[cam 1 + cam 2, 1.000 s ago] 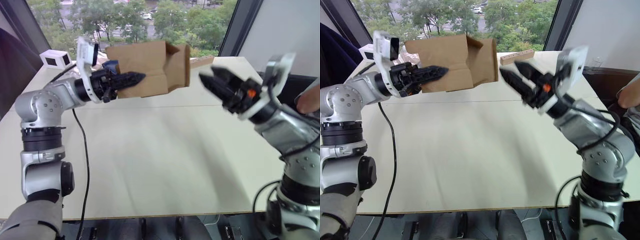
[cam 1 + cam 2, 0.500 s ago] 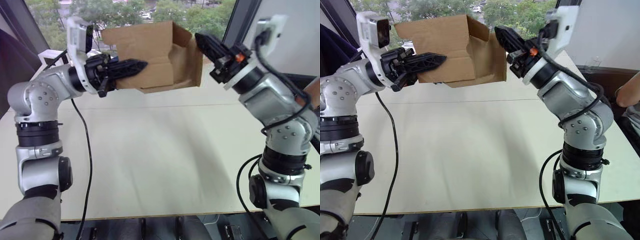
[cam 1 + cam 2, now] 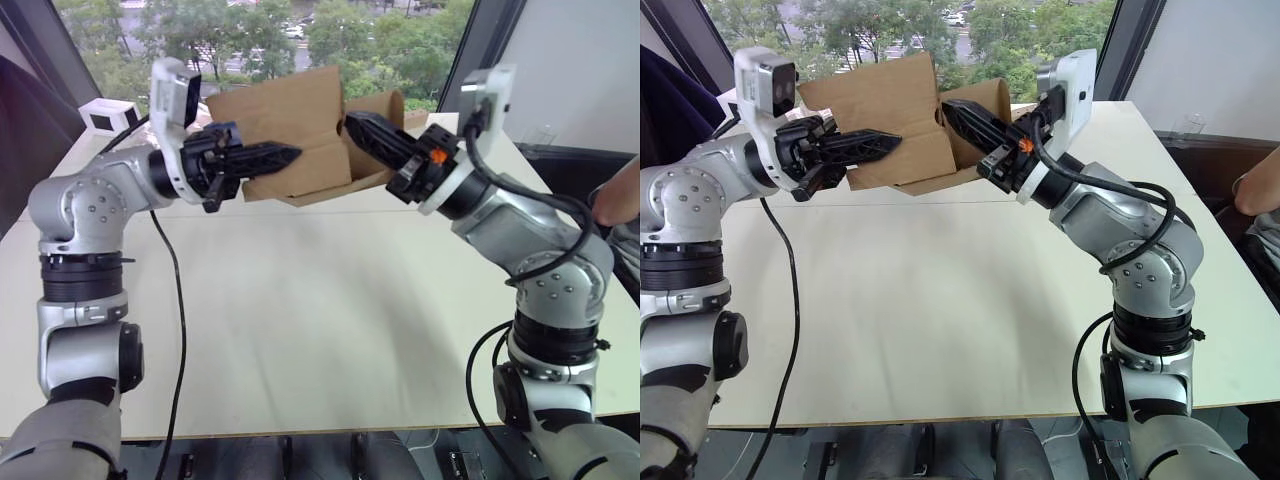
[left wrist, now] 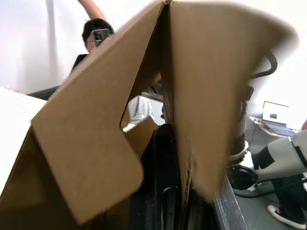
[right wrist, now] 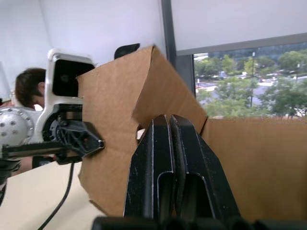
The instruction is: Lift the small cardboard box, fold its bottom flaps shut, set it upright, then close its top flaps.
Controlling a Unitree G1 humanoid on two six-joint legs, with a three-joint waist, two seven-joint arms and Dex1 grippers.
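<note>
I hold the small cardboard box (image 3: 290, 120) in the air above the far side of the table, tilted, with its open end turned toward my right arm. My left gripper (image 3: 292, 153) is shut on the box's near wall, one black finger lying along the outside. My right gripper (image 3: 350, 122) is shut, with nothing between its fingers, and its tips reach into the open end between the spread flaps (image 3: 378, 108). In the right wrist view the closed fingertips (image 5: 163, 120) point at brown cardboard (image 5: 120, 143). I cannot tell which flaps are the top flaps.
A small white box (image 3: 105, 117) stands at the table's far left. A long tan block (image 3: 418, 119) lies behind the carton. A black cable (image 3: 178, 300) crosses the table (image 3: 320, 330) on the left. A person's bent arm is at the right edge.
My right gripper moved in from the right of the box and now pokes into its open end. The box sits slightly lower and more tilted in my left gripper.
</note>
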